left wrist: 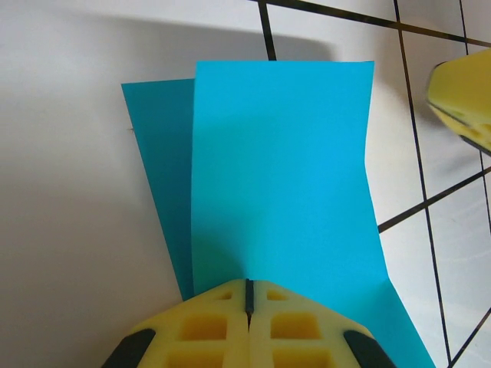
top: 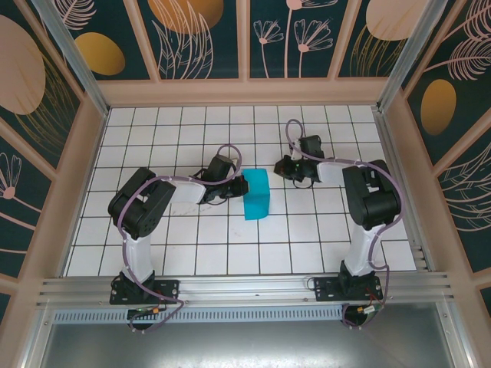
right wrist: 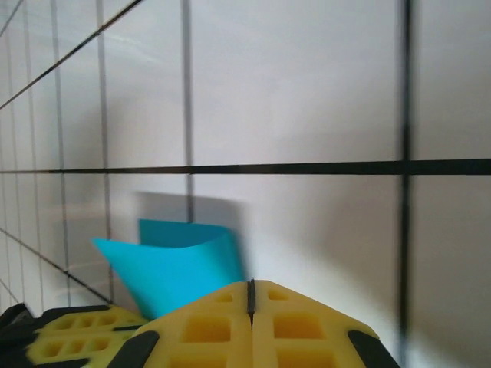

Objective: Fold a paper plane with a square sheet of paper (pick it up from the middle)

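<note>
Teal sheet of paper (top: 256, 195) near middle of tabletop (top: 192, 238), folded over, top layer bowed up and not flush with lower layer. Left gripper (top: 232, 184) at the sheet's left edge, fingers (left wrist: 215, 330) pressed together, pressing down on the paper. Right gripper (top: 281, 170) just beside the sheet's far right corner, fingers (right wrist: 291, 330) pressed together, nothing between them

Teal-blue square sheet of paper (top: 256, 195), yellow left gripper (left wrist: 248, 295), white black-gridded table (top: 307, 238), dark floral walls (top: 199, 31).
</note>
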